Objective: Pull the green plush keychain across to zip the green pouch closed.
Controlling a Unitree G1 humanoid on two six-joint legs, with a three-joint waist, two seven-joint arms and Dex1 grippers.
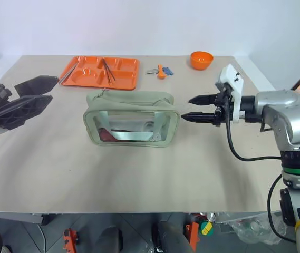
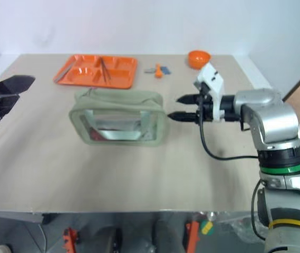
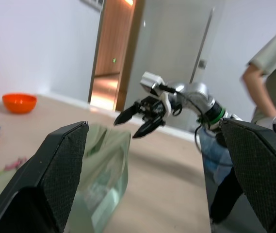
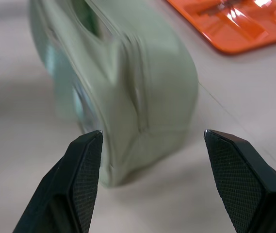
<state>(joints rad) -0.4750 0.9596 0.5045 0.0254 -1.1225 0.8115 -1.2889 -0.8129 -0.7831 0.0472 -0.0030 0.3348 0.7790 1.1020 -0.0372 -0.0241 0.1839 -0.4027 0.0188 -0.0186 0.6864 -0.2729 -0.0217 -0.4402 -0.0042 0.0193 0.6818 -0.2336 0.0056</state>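
The green pouch [image 1: 131,118] stands upright in the middle of the table, its clear side panel facing me and its top zipper line running along the upper edge. The green plush keychain is out of view. My right gripper [image 1: 186,108] hovers just off the pouch's right end, pointing at it, open with nothing between its fingers; the right wrist view has the pouch's end [image 4: 133,82] just ahead of the spread fingertips. Far to the left of the pouch, my left gripper [image 1: 54,89] is wide open and empty, well apart from it.
An orange tray [image 1: 94,79] holding thin utensils lies behind the pouch. An orange bowl [image 1: 201,59] and small blue and orange items [image 1: 161,70] sit at the back right. A person [image 3: 273,73] stands beyond the table's right side.
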